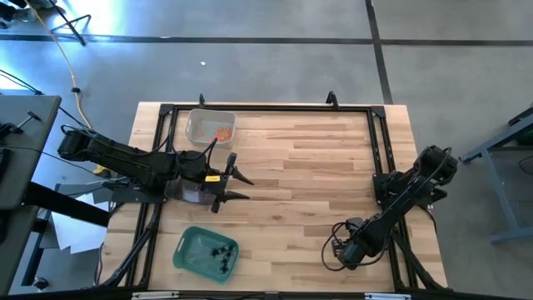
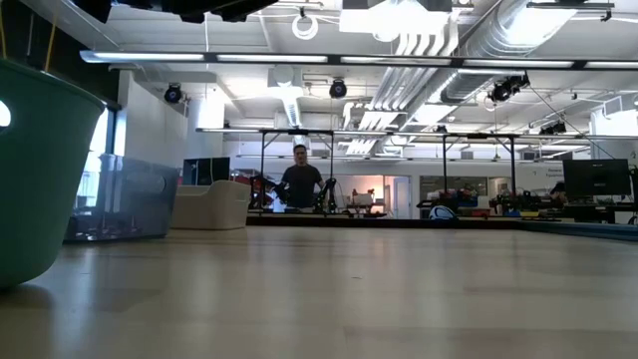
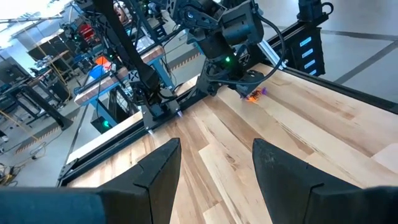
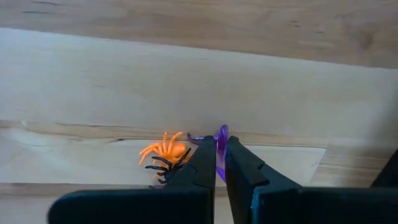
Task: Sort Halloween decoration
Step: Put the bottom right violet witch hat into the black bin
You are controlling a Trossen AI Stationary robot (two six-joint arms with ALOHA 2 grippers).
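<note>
Overhead, you see the left gripper (image 1: 236,187) held out over the wooden table (image 1: 316,158), its fingers spread and empty, just beside a clear tray (image 1: 195,192) and between the other clear tray (image 1: 210,127), which holds orange trinkets (image 1: 222,132), and the green tray (image 1: 206,252), which holds black spider trinkets (image 1: 221,252). The right gripper (image 1: 335,247) sits low at the table's near right part.

At table height, you get only the green tray's wall (image 2: 40,170), a clear tray (image 2: 130,199) behind it, a pale tray beyond that, bare wood, and a person (image 2: 300,183) standing far off in the room.

From the left wrist, your two dark fingers (image 3: 158,168) stand wide apart with nothing between them; across the table the right arm's gripper (image 3: 247,87) is down beside small orange and purple trinkets (image 3: 254,94).

From the right wrist, your gripper (image 4: 219,163) is clenched on a purple trinket (image 4: 220,144), with an orange spider trinket (image 4: 166,149) and a black spider trinket (image 4: 165,169) on the wood just beside it.
</note>
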